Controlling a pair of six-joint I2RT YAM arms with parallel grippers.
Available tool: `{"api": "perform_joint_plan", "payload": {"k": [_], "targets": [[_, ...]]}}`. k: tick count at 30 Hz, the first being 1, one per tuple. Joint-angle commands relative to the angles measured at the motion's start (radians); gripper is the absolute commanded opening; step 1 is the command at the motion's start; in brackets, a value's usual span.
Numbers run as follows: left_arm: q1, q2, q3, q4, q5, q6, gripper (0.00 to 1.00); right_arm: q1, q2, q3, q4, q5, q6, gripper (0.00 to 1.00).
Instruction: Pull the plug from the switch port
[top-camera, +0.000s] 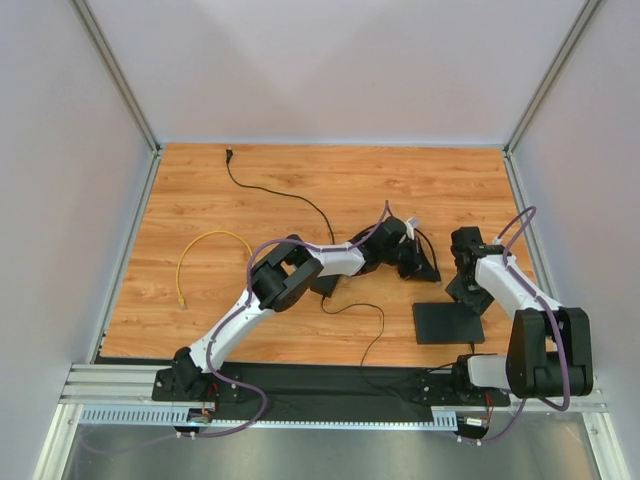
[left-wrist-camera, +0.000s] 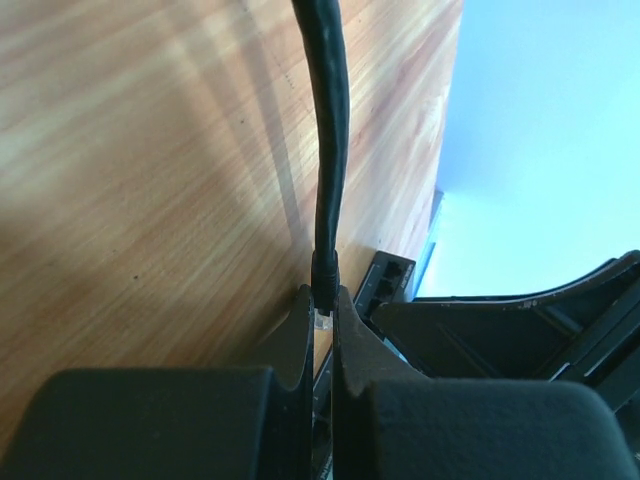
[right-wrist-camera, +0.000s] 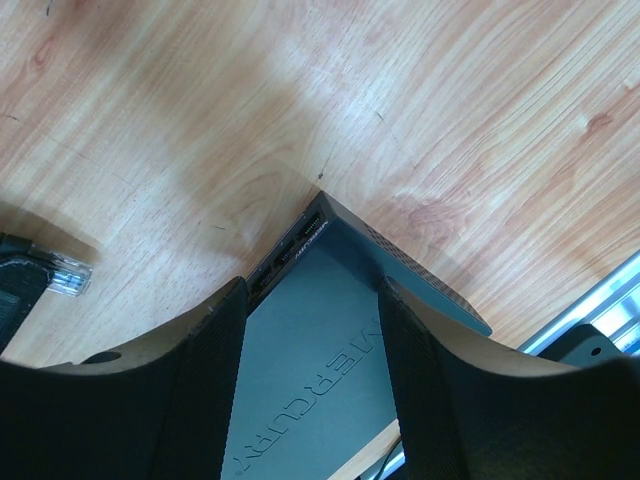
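Clamped almost shut with the left gripper (left-wrist-camera: 320, 305) on the plug (left-wrist-camera: 321, 322), only a sliver of gap between its matte black fingers (left-wrist-camera: 290, 350). Clear plastic at the plug's tip, and a glossy black cable (left-wrist-camera: 330, 120) rising straight from it over the pale wood-grain table (left-wrist-camera: 150, 150). In the right wrist view, plug out of the port and lying at 9 o'clock of the switch (right-wrist-camera: 320, 350), apart from the port row. Spread wide with the right gripper (right-wrist-camera: 312, 290), one broad finger at each side of the switch; touching it or not, cannot tell. Flat matte-black slab, sharp corner toward 12 o'clock, fine perforations down the 3 o'clock edge, raised lettering on top. From above, resting at 4 o'clock on the table, with a yellow cable (top-camera: 213, 233) looped over at 9 o'clock.
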Motion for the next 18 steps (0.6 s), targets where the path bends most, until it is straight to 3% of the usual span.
{"api": "perform_joint_plan", "payload": {"k": [1,9,18], "targets": [[-0.004,-0.015,0.05,-0.14,-0.053,0.103,0.0,0.002,0.002,-0.042,0.059,-0.049,-0.01,0.56],[0.002,-0.243,0.09,-0.5,-0.14,0.457,0.0,0.0,-0.096,-0.094,0.116,-0.066,-0.006,0.57],[0.025,-0.578,0.035,-0.84,-0.341,0.763,0.0,0.0,-0.036,-0.086,0.134,-0.083,-0.033,0.57]]}}
